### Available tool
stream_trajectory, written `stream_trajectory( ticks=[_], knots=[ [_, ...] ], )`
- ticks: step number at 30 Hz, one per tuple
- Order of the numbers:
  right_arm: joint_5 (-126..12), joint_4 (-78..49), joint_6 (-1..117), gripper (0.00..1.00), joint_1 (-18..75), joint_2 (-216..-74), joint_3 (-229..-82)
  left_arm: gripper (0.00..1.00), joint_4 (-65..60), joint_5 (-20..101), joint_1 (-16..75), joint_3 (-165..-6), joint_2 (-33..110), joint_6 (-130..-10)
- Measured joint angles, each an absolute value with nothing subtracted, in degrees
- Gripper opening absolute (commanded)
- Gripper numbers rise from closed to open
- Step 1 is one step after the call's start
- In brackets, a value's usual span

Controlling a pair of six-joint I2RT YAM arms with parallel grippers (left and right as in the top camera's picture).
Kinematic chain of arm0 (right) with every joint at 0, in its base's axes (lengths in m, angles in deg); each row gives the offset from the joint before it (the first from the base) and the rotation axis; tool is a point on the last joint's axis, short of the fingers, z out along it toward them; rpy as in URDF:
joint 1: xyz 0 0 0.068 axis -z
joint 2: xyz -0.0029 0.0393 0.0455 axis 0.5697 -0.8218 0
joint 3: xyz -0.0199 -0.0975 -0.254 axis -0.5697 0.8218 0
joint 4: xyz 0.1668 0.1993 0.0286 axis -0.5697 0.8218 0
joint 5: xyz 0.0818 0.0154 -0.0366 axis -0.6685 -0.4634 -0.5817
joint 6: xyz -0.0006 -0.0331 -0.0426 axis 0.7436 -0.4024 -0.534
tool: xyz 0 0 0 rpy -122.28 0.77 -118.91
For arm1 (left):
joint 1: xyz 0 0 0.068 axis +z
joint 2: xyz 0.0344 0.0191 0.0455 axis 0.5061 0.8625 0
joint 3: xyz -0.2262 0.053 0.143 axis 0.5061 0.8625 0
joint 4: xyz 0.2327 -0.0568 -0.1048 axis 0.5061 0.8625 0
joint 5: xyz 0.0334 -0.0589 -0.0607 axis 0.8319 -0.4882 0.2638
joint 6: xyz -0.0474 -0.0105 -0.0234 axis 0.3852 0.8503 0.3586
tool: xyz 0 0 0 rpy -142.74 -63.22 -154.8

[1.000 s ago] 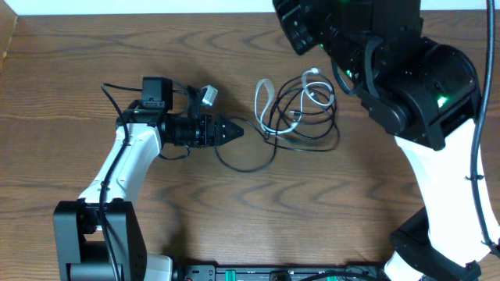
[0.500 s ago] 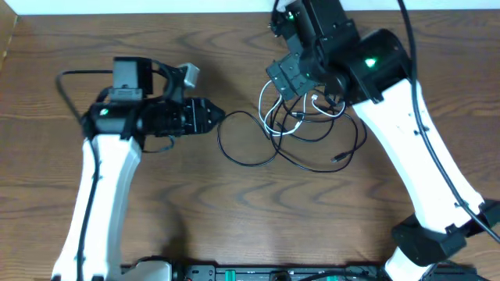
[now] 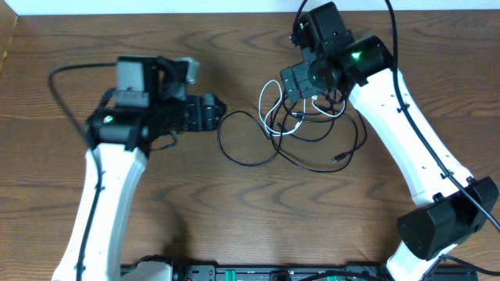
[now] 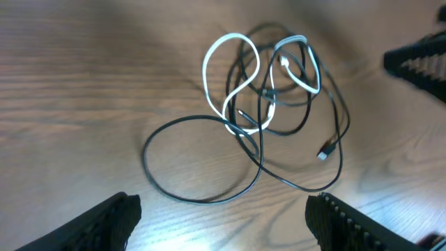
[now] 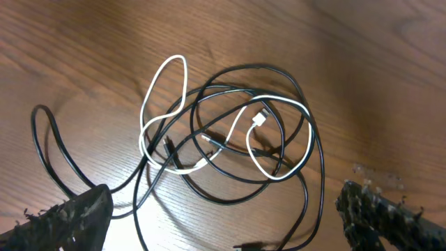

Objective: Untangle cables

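The brown wooden worktop (image 3: 234,226) carries the cables (image 3: 301,129), black and white, in one tangle near the right claw (image 5: 226,219). It and the left claw (image 4: 223,226) gape wide, holding nothing.

Repositioned at both arms, loosened in the cables (image 3: 275,129).
Drawn back leftward from them with the left end effector (image 3: 221,111); lowered over them with the right end effector (image 3: 303,80); stretched out toward lower right with one black plug end (image 3: 339,158).

No readable text, label, brand or number shows anywhere.
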State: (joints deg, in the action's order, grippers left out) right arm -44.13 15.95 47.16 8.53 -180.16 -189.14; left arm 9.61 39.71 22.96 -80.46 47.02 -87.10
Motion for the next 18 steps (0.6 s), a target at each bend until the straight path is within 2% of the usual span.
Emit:
stream_trajectory(
  ticks=[9,14,18],
  knots=[
    [-44.72,19.06,46.19,0.99,8.84,-180.16,-189.1,0.8,2.27,40.06,14.96,-80.46,60.88,-88.43],
    [-44.7,20.15,45.82,0.99,8.86,-180.16,-189.1,0.73,2.6,40.06,13.04,-80.46,63.15,-88.65],
    [-44.7,20.19,45.76,0.99,9.45,-180.16,-189.1,0.73,3.8,40.08,12.97,-80.46,63.15,-89.39]
  ],
)
